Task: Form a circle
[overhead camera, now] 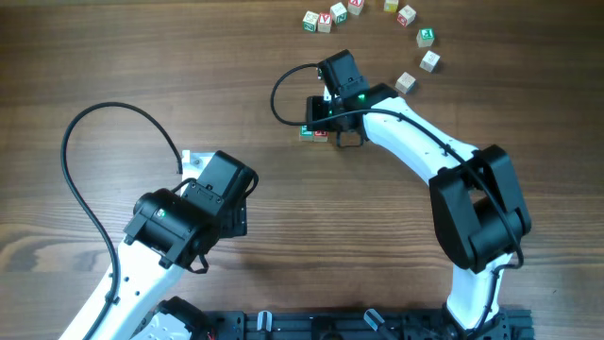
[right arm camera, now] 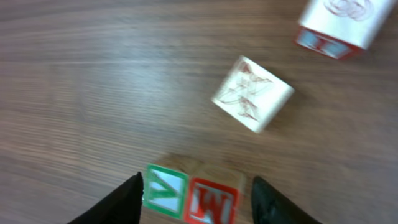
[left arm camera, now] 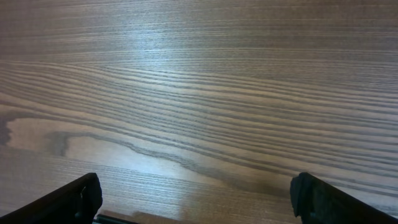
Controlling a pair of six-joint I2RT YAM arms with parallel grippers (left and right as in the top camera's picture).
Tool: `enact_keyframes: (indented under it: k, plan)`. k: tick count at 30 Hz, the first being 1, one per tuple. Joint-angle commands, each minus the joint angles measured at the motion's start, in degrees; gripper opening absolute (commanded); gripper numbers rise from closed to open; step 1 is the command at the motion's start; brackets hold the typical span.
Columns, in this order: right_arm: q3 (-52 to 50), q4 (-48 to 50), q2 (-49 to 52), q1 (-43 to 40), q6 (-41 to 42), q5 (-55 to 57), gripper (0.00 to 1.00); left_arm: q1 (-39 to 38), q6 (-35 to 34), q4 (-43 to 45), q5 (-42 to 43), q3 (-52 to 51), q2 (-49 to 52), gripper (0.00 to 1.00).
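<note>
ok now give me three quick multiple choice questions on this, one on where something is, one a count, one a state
1. Where is the green-edged block?
A) between the fingers of the right gripper
B) stacked on another block
C) in a bowl

2. How many blocks show in the right wrist view?
A) two
B) four
C) six

3. How does the left gripper stand?
A) shut on a block
B) open over bare table
C) shut and empty

Answers:
1 A, it lies beside the red-edged block with a finger on either side.
2 B, those two, a pale block and a blue-sided block at the top edge.
3 B, its fingers stand wide apart with only wood between.
</note>
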Motion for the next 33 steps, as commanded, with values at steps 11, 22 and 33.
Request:
enact_keyframes:
  k: [11,22,33]
  plan:
    - [-0.4,-2.1,6.2,-0.2,7.8,2.7,0.31,0.3,-0.8,0.0,0.5,-0.1,-0.4,1.00]
    - [0.6,-3.6,5.2,-1.0,8.3,2.9,0.26,0.3,-0.8,0.0,0.5,-0.1,-0.4,1.00]
    - [0.6,-8.8,3.4,-3.7,-4.3,10.3,0.22,0.3,-0.8,0.0,0.5,-0.1,-0.4,1.00]
